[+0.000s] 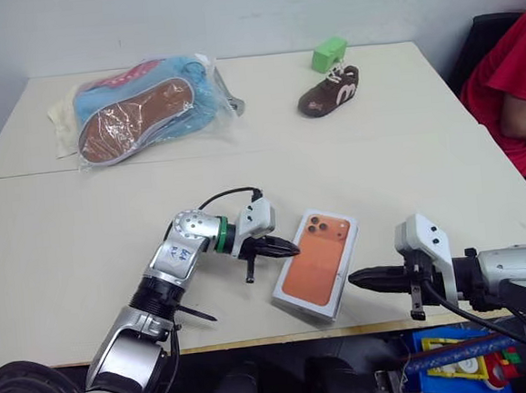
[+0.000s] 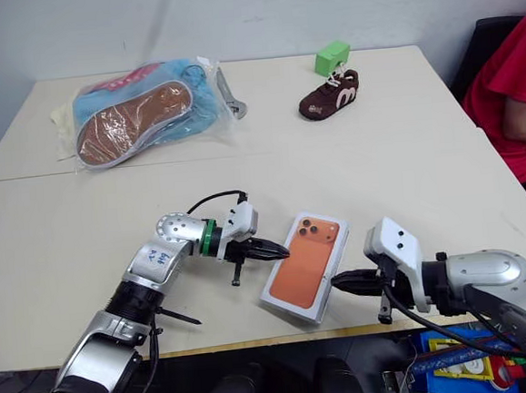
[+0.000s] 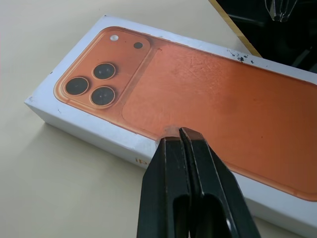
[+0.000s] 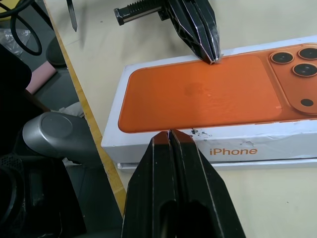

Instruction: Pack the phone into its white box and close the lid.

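The lid (image 1: 316,263) sits on the white box (image 4: 198,162), printed orange phone picture facing up, near the front edge of the counter (image 1: 67,257), between the two grippers. From the head views the closed package lies at a slant, its camera-cluster end toward one o'clock. The phone itself cannot be seen with the lid on.

The left gripper (image 1: 290,247) reaches in from nine o'clock of the lid, its jaws pressed together and empty, the tip at the lid's long edge. The left wrist view shows what the head views cannot: the black fingers (image 3: 168,168) close over the lid's side wall, the tip at the rim of the orange print; whether it touches is unclear. The right gripper (image 1: 356,280) comes from four o'clock, jaws likewise pressed together, tip at the opposite long edge. The right wrist view shows the "iPhone" lettering on the lid's side wall, a thin strip of the white box under the lid, small dark specks on the lid's top edge, and the left gripper's tip across the print.

Far across the counter at twelve o'clock lie a brown shoe (image 1: 328,92) and a green block (image 1: 329,53); at ten o'clock a bagged shoe sole (image 1: 134,118). A person in a red sleeve (image 1: 516,76) sits at two o'clock.
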Robot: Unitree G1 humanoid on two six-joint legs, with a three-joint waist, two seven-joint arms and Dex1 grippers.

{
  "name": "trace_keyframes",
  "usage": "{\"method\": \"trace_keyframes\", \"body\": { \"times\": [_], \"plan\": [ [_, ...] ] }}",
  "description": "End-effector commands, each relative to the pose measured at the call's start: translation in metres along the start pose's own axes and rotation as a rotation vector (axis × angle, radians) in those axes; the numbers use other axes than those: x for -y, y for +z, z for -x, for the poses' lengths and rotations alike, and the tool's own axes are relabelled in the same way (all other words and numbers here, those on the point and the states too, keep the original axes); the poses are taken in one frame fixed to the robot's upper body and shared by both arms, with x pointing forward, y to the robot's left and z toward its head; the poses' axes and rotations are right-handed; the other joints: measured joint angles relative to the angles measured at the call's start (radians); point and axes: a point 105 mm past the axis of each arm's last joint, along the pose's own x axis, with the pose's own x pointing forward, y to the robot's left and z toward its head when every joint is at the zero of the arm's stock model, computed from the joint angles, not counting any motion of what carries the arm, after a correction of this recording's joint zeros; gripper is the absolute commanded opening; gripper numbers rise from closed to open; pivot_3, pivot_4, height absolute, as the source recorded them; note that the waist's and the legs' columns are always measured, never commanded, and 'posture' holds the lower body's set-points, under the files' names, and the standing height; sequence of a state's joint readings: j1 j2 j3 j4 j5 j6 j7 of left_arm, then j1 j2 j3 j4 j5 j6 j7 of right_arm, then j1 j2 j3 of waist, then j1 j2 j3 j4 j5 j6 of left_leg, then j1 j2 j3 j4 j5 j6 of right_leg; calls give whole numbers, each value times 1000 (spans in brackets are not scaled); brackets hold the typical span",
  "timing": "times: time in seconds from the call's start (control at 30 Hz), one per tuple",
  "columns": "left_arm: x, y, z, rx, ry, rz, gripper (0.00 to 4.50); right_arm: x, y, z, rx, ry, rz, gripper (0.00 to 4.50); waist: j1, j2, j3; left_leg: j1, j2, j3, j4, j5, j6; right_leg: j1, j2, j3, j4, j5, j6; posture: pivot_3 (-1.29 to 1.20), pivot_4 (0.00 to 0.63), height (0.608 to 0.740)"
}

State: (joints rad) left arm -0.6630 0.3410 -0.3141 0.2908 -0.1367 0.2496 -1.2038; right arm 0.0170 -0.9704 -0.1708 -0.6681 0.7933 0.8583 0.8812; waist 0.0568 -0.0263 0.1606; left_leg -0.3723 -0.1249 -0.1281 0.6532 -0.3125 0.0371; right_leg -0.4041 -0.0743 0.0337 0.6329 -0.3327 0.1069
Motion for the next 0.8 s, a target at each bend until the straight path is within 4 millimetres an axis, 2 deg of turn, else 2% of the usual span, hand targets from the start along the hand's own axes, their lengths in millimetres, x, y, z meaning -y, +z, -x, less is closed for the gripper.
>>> {"method": "trace_keyframes", "body": {
  "times": [0.03,0.2,0.3,0.47,0.53,0.67,0.8],
  "plan": [
    [-3,3,10,-6,12,-8,0,-6,7,3,9,5,40,22,0,0,0,0,0,0,0,0,0,0,0,0,0,0,0,0,150,740],
    [-10,-6,29,-29,65,18,0,-2,3,-2,-5,-26,48,22,-5,0,0,0,0,1,0,0,0,-2,0,1,3,0,0,0,150,740],
    [-11,-12,32,-47,76,26,0,-1,2,-3,-12,-36,52,22,-3,0,0,0,0,1,0,0,-1,-2,0,1,3,0,0,0,150,740],
    [-6,-20,13,-65,39,8,0,6,1,0,-20,-79,77,22,0,0,0,0,0,1,0,0,0,-2,0,0,2,0,0,0,150,740],
    [-4,-17,5,-43,26,7,0,7,1,1,-18,-83,79,22,1,0,0,-1,0,1,0,0,0,-2,0,0,2,0,0,0,150,740],
    [0,1,-14,40,-16,8,0,4,-1,1,-23,-76,79,22,0,0,0,-2,0,1,1,0,0,-4,0,0,3,0,0,0,150,740],
    [3,2,-16,38,-30,-1,0,1,-2,-3,-7,-71,77,22,-4,0,0,-2,0,1,1,0,0,-4,0,0,3,0,0,0,150,740]
  ]
}}
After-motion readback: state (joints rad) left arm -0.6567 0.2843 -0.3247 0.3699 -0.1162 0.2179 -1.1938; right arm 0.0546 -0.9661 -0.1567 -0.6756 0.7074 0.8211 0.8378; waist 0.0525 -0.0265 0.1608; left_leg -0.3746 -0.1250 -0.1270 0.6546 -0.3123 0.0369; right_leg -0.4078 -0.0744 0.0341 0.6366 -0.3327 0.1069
